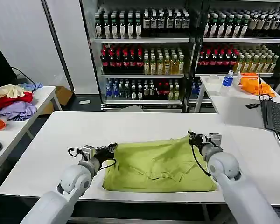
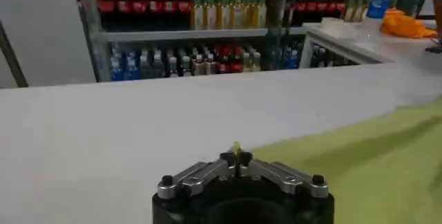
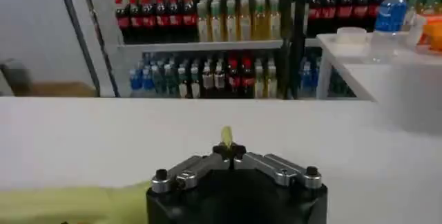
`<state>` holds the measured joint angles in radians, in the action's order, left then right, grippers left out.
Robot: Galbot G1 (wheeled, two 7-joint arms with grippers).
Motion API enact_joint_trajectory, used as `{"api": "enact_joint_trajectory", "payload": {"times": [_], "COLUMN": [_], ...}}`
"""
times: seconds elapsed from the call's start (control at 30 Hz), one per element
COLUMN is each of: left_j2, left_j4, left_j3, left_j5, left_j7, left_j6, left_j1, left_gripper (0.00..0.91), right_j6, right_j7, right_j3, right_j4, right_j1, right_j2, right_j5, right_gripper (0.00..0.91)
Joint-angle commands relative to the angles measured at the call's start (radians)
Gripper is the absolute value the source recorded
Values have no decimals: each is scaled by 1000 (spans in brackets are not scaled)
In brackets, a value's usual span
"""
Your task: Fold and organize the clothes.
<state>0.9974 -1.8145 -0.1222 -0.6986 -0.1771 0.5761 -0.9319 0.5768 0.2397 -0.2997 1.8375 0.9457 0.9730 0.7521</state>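
Observation:
The clothes are one lime T-shirt (image 1: 158,165), lying folded over itself on the white table (image 1: 130,126) in front of me. My left gripper (image 1: 113,148) is shut on the shirt's far left corner, a sliver of lime cloth (image 2: 235,148) sticking out between its fingertips. At the far right corner my right gripper (image 1: 191,136) is likewise shut on the fabric, with a small tuft of cloth (image 3: 226,135) showing above its tips. Both held corners are lifted slightly off the table, while the near edge rests flat.
A side table (image 1: 37,100) at the left holds a cream, red and lilac garment pile (image 1: 13,100). At the right stand a laptop (image 1: 275,116), an orange cloth (image 1: 254,84) and a bottle (image 1: 227,78). Drink shelves (image 1: 144,51) line the back.

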Motion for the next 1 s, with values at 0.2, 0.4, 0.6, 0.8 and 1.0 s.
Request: {"api": "enact_joint_trajectory", "payload": {"times": [0.2,0.4,0.6,0.8,1.0], "left_j2": [-83,-101,-99,-90,-76], "left_j4": [-191,-217,-200,-178,-179], "left_j3": [-44,-56,-47,-51,-52], "left_j5": [2,7,59,115,170], "left_j7": [10,17,22,20,15], "left_j6": [0,0,-16,-39,-59], "left_j1": [-189,-227,-254,-280,-310], "left_gripper": [20,20,20,20,20], "right_j6": [0,-2,-3,0,1], "right_j7": [0,-8,-9,-1,1], "right_j3": [-228,-296,-304,-297,-290], "right_j4": [351,412,395,362,341], "right_j1": [387,523,560,571,580], "right_j2": [-40,-23,-2,28,53], "right_j5": [-8,-18,-42,-58,-76], "right_gripper": [0,0,0,0,0]}}
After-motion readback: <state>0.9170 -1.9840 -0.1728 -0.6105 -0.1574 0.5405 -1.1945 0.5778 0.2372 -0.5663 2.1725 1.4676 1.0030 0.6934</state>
